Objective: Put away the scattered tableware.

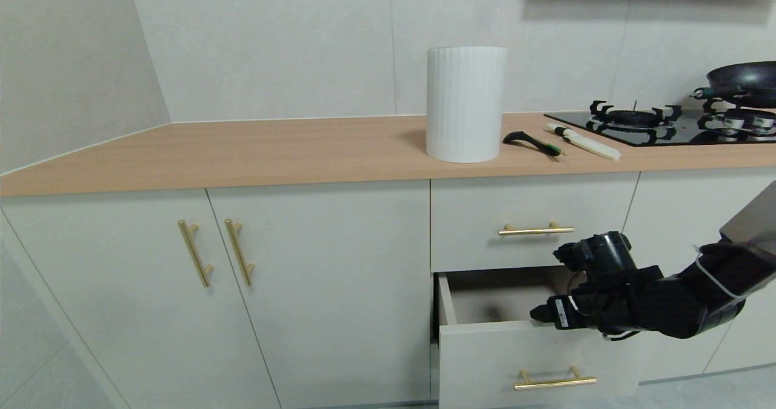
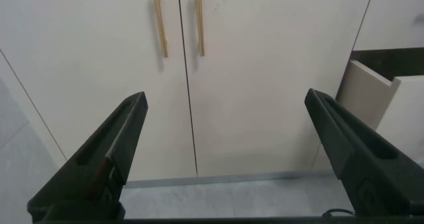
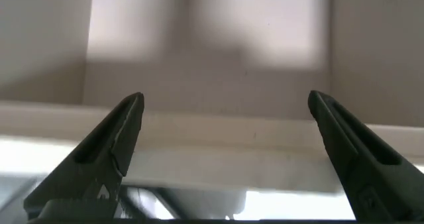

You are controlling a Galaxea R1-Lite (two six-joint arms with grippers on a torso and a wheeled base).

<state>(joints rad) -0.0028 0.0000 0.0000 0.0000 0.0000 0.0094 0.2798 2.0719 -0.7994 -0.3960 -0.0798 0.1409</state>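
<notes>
The right arm is stretched in from the right at a low height, with its forearm nearly level and its wrist turned toward the cabinets. The right gripper (image 1: 541,313) is held at the upper edge of the front of the drawer (image 1: 479,354), which is pulled open below a closed one. In the right wrist view the two fingers (image 3: 109,151) are spread wide with nothing between them, and the pale rim of the drawer (image 3: 212,134) is seen across the gap. The left gripper (image 2: 225,161) is kept low in front of the cabinet doors (image 2: 265,85), its jaws also opened wide and nothing gripped; two golden handles (image 2: 159,22) are seen beyond it, and the side of the open drawer (image 2: 368,91) is seen beside the doors. The tableware lies on the wooden worktop (image 1: 273,151), well above the right gripper: a dark utensil (image 1: 533,143) and a long white utensil (image 1: 585,142), near each other and apart. A white ribbed container (image 1: 465,103) stands upright just beside the dark utensil. To their right a hob (image 1: 642,127) is set in the worktop, and a black pan (image 1: 742,82) is placed on a burner.
</notes>
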